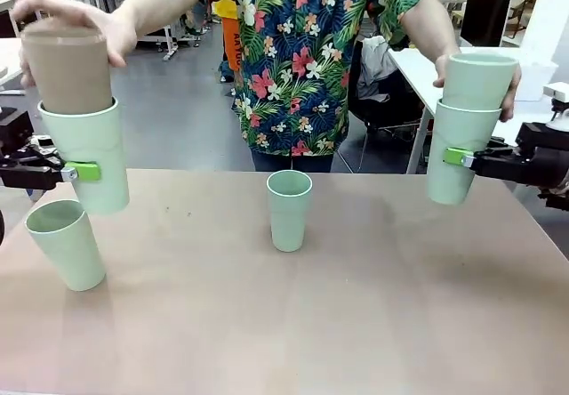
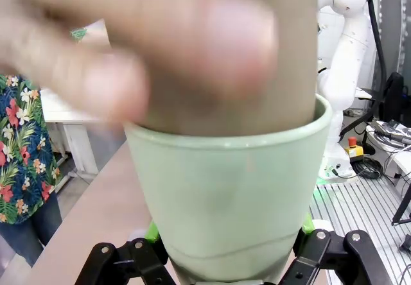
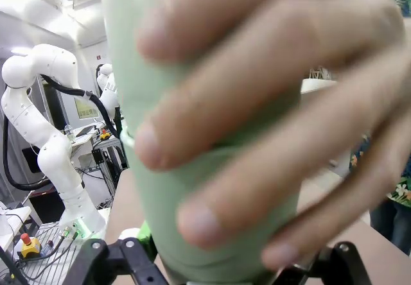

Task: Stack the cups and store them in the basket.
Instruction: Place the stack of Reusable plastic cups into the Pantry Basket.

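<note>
My left gripper (image 1: 92, 173) is shut on a mint green cup (image 1: 87, 150) held above the table's left side. A person's hand (image 1: 84, 17) lowers a tan brown cup (image 1: 67, 68) into it; the left wrist view shows the brown cup (image 2: 289, 73) sunk inside the green cup (image 2: 231, 195). My right gripper (image 1: 453, 158) is shut on another mint cup (image 1: 453, 168) at the right. The person's other hand (image 1: 511, 101) presses a second mint cup (image 1: 480, 79) into it. Fingers (image 3: 257, 124) wrap that cup (image 3: 135, 73) in the right wrist view. The basket is out of view.
Two loose mint cups stand on the brown table (image 1: 356, 324): one (image 1: 289, 208) upright in the middle, one (image 1: 67, 244) at the left front below my left gripper. The person in a flowered shirt (image 1: 302, 57) stands at the far edge.
</note>
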